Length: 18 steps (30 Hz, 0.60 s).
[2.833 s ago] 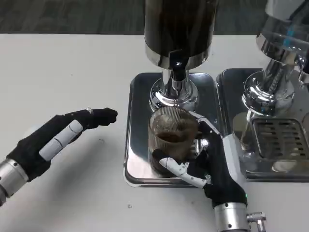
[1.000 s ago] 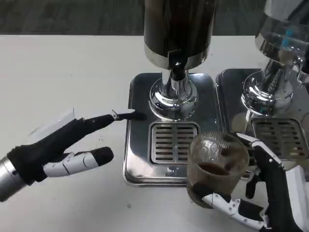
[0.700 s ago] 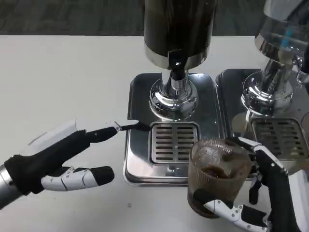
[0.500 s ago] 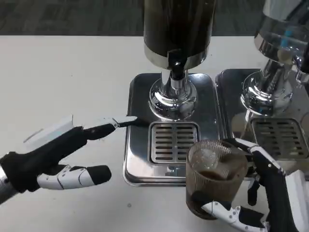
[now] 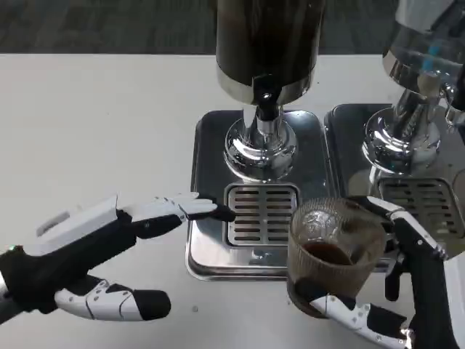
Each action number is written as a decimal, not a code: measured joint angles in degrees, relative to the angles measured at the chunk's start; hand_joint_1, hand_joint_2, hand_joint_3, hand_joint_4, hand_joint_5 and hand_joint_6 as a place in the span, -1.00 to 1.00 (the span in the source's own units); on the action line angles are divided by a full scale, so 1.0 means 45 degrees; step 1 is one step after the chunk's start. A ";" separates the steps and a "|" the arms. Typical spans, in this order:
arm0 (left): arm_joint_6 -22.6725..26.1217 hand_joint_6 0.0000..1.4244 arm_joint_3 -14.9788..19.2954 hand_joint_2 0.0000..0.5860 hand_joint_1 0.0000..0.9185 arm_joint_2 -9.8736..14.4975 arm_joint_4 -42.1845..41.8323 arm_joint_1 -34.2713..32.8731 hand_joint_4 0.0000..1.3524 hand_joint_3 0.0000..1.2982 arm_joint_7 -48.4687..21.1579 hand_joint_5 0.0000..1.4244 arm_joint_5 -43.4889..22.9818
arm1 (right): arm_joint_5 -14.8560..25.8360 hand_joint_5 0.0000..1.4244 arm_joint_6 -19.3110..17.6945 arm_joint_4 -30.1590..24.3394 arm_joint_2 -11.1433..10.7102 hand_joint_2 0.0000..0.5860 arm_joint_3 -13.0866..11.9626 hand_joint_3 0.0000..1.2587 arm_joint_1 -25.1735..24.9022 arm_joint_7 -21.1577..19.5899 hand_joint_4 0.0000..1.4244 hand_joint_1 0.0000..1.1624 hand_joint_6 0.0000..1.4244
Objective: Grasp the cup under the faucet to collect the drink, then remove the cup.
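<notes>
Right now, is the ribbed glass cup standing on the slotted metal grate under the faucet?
No, the right hand holds the ribbed glass cup off the slotted metal grate.

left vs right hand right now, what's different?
The right hand grips the ribbed glass cup, which holds some dark drink; the left hand holds nothing. The right hand's fingers wrap the cup's sides, while the left hand's are spread, one fingertip over the drip tray edge. The right hand sits in front of the trays; the left is mostly over the bare table. Both show white and black fingers.
</notes>
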 measured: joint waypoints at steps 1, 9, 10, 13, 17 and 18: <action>-0.0025 -0.87 -0.0042 -0.51 -1.00 0.0015 -0.0010 0.0010 -0.88 -0.73 0.0000 -0.89 0.0000 | -0.0016 0.34 -0.0018 -0.0014 0.0010 -0.56 -0.0015 0.04 0.0044 -0.0016 0.05 0.62 0.87; -0.0398 -0.87 -0.0276 -0.51 -1.00 0.0204 -0.0011 0.0019 -0.89 -0.73 0.0002 -0.92 -0.0008 | -0.0111 0.35 -0.0153 -0.0426 0.0098 -0.59 -0.0168 0.06 0.0253 -0.0338 0.06 0.62 0.87; -0.0515 -0.87 -0.0285 -0.51 -1.00 0.0234 -0.0011 0.0019 -0.89 -0.73 0.0002 -0.92 -0.0008 | -0.0135 0.35 -0.0179 -0.0468 0.0100 -0.59 -0.0175 0.06 0.0271 -0.0367 0.06 0.62 0.87; -0.0868 -0.87 -0.0311 -0.51 -1.00 0.0289 -0.0011 0.0031 -0.90 -0.73 0.0014 -0.92 -0.0008 | -0.0192 0.35 -0.0237 -0.0546 0.0104 -0.59 -0.0185 0.08 0.0403 -0.0408 0.07 0.63 0.89; -0.1187 -0.87 -0.0371 -0.50 -1.00 0.0443 -0.0011 0.0079 -0.90 -0.73 0.0049 -0.93 -0.0009 | -0.0320 0.35 -0.0280 -0.0818 0.0112 -0.60 -0.0208 0.10 0.0648 -0.0417 0.07 0.63 0.89; -0.1201 -0.87 -0.0387 -0.50 -1.00 0.0467 -0.0011 0.0088 -0.90 -0.73 0.0061 -0.93 -0.0009 | -0.0333 0.35 -0.0287 -0.0865 0.0117 -0.60 -0.0212 0.10 0.0667 -0.0422 0.07 0.63 0.89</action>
